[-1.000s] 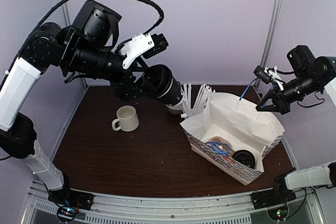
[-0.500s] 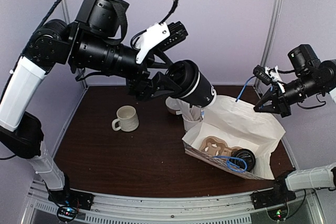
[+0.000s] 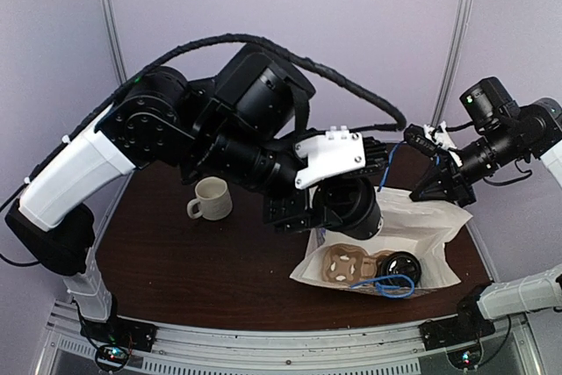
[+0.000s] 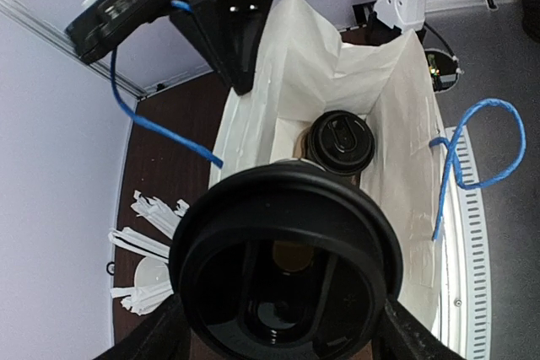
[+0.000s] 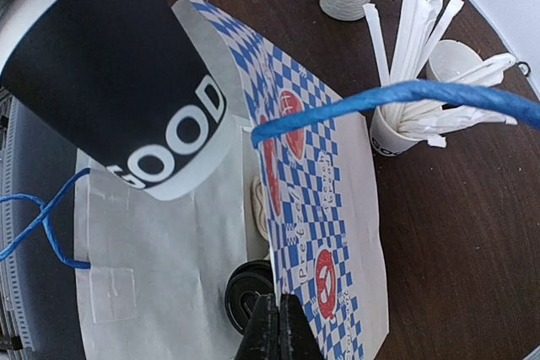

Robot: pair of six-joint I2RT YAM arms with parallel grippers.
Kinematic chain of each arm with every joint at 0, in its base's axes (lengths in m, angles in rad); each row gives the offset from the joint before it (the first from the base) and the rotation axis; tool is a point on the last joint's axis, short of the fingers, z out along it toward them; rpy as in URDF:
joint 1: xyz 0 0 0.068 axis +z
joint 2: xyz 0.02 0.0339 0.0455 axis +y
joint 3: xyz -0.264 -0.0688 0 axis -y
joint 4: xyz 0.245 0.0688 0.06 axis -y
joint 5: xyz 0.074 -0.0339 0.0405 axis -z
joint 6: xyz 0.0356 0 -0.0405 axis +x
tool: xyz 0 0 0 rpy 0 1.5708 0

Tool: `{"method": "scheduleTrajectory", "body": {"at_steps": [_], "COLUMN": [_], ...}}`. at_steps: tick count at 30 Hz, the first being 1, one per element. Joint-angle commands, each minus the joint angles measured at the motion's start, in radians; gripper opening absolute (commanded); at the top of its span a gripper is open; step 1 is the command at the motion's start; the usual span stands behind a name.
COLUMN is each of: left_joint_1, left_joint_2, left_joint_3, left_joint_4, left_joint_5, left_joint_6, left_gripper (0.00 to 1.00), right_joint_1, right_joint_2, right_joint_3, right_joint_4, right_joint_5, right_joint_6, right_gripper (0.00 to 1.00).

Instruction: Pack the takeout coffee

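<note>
Left arm arches over table centre, wrist pitched down, left gripper (image 4: 283,339) clamped round lidded black cup (image 4: 287,259) above paper bag (image 3: 435,239) at 4 o'clock. Right arm comes in from 3 o'clock, right gripper (image 5: 271,326) pinched together on bag's paper rim. Second lidded cup (image 4: 340,142) sits inside bag.

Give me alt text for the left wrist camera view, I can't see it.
A lidded black cup, gripped in the left tool, fills the foreground above an open white paper bag. A second lidded cup already sits inside, and a blue cord handle runs up to the right tool.
</note>
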Motion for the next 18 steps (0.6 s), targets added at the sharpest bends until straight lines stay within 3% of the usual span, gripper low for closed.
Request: {"method": "scheduleTrajectory", "body": {"at_steps": [1, 11, 18], "left_joint_1": [-0.052, -0.115, -0.187], "left_joint_2": [0.043, 0.126, 0.175], "left_joint_3": [0.011, -0.029, -0.023], "left_joint_4": [0.001, -0.005, -0.017], "left_joint_5": [-0.134, -0.257, -0.402], "left_joint_6": [0.079, 0.113, 0.098], "left_gripper": [0.67, 0.67, 0.66], "right_joint_1": [0.051, 0.104, 0.108], "right_joint_2": [0.005, 0.029, 0.035], "right_joint_3": [0.001, 0.061, 0.082], "right_joint_4": [-0.009, -0.089, -0.064], "right_joint_5": [0.029, -0.064, -0.17], "right_joint_6": [-0.023, -0.052, 0.017], "right_gripper": [0.0, 0.0, 0.02]}}
